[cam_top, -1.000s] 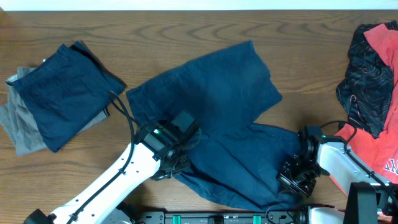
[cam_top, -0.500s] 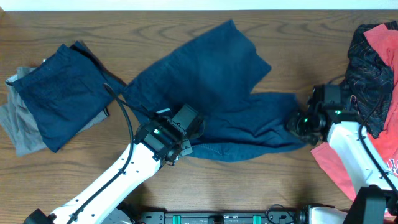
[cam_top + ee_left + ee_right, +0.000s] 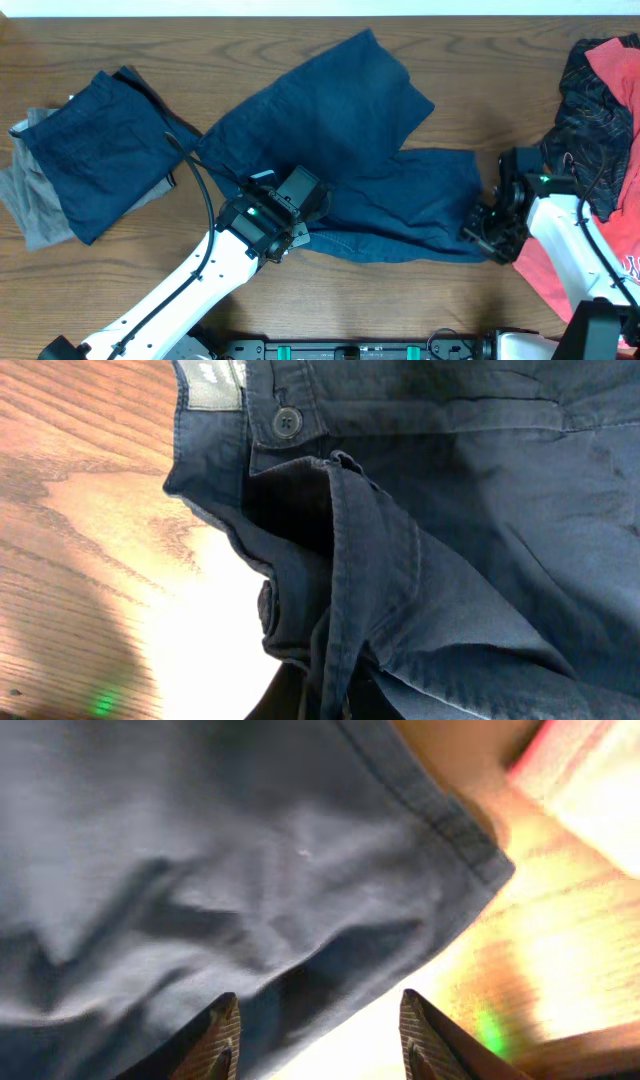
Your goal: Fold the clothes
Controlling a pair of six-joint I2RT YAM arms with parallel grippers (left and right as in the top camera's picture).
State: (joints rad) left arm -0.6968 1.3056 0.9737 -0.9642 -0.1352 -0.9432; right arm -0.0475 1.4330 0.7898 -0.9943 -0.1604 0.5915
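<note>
Navy shorts [image 3: 350, 150] hem beneath right claw [image 3: 320, 1025] spread wide, left claw [image 3: 298, 226] pinching their bunched fabric.

This looks like a robotics lab bench rather than a home. A left arm [image 3: 175, 285] and a right arm [image 3: 572, 250], both white-shelled with small green lights, rise from a black mounting rail [image 3: 330, 351] along the near edge of a wood-grain table [image 3: 120, 262]. A black cable [image 3: 207, 195] loops loose above the table. Garments lie on it: navy shorts [image 3: 340, 130] spread out, a folded stack [image 3: 90, 150] and a heap [image 3: 600, 100].
</note>
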